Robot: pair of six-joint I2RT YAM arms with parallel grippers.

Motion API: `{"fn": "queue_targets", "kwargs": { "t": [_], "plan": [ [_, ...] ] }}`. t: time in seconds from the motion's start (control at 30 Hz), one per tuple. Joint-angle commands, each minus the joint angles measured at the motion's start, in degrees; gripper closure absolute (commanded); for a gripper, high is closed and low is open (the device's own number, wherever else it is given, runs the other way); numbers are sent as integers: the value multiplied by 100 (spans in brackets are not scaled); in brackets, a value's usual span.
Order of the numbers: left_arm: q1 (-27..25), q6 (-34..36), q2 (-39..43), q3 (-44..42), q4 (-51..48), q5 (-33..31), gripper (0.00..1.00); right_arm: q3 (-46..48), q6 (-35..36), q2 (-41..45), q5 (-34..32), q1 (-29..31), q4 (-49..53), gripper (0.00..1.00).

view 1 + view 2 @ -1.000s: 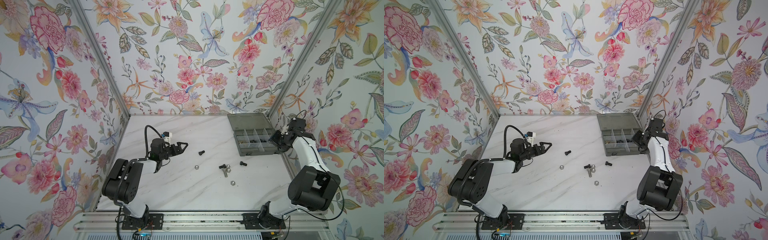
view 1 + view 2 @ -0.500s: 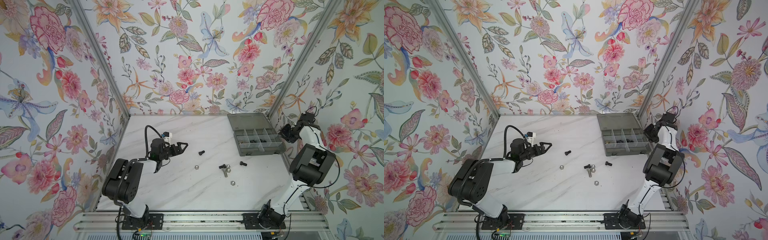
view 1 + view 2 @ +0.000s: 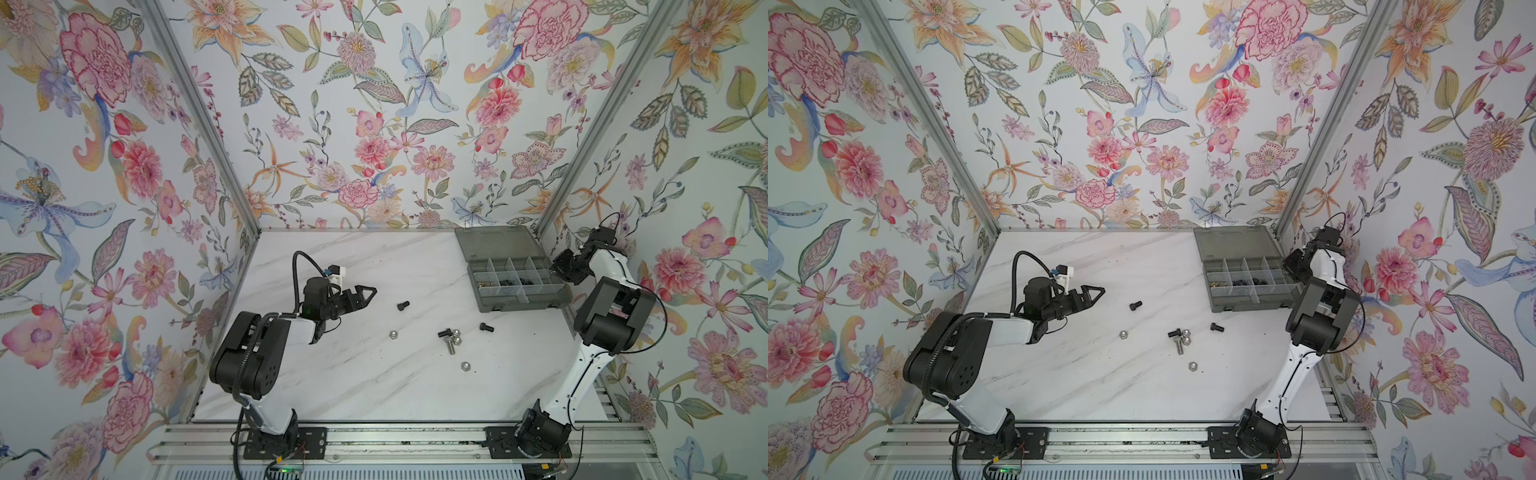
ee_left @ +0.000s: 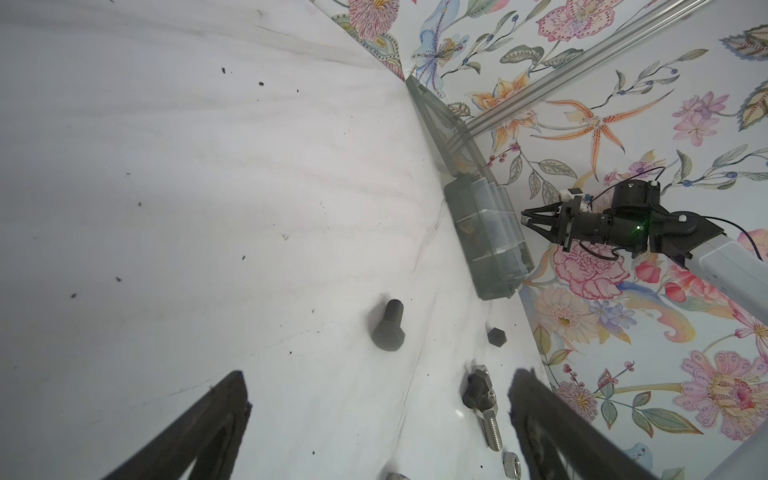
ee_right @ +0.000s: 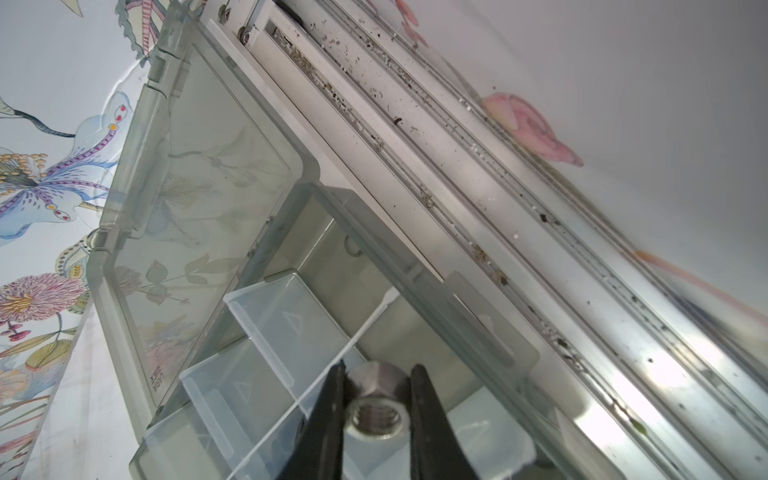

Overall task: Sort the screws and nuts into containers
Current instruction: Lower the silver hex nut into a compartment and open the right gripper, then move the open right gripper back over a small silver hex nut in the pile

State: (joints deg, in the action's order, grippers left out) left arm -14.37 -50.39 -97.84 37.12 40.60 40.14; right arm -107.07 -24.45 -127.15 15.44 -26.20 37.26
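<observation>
The right gripper (image 5: 379, 374) pinches a silver nut (image 5: 376, 415) by its flats between narrow-set fingers, the threaded bore facing back towards the wrist. In a top view this gripper (image 3: 559, 266) hangs at the right end of the organiser box (image 3: 521, 305), whose long side runs left to right, so the cells lie to the left of the fingers and below them. In the right wrist view the nut sits over a thin divider (image 5: 332, 361); which cell lies under it cannot be told, and the release probably needs a small shift clear of that wall.

The left gripper (image 3: 370, 293) hovers, fingers wide and empty, on the left. It is the nearer arm to the loose black screw (image 3: 403, 306), which lies just to its right.

The open lid (image 5: 199, 174) carries small moulded lettering (image 5: 160, 376), too small to read.
</observation>
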Motion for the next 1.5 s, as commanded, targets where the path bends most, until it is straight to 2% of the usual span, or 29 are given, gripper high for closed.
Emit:
{"fn": "queue_targets", "kwargs": {
  "t": [0.0,0.3,0.43,0.57,0.67,0.9,1.2,1.47],
  "plan": [
    [-58,54,-76,128,149,81,1,-157,-44,-155,-125,33,27,100],
    [-60,89,-145,209,88,90,1,-227,-34,-334,-108,106,33,92],
    [-64,93,-145,203,80,99,1,-218,-43,-305,-101,114,37,77],
    [-60,91,-145,192,90,96,1,-201,-24,-240,-58,123,37,75],
    [-63,99,-146,192,102,105,1,-196,-20,-152,-88,115,36,69],
    [-66,60,-167,160,175,113,1,-157,35,141,-7,115,93,67],
    [-63,55,-139,138,204,97,1,510,204,1253,61,244,318,65],
    [-66,23,-160,88,287,125,1,1974,397,2812,-20,617,599,63]
  ]
}}
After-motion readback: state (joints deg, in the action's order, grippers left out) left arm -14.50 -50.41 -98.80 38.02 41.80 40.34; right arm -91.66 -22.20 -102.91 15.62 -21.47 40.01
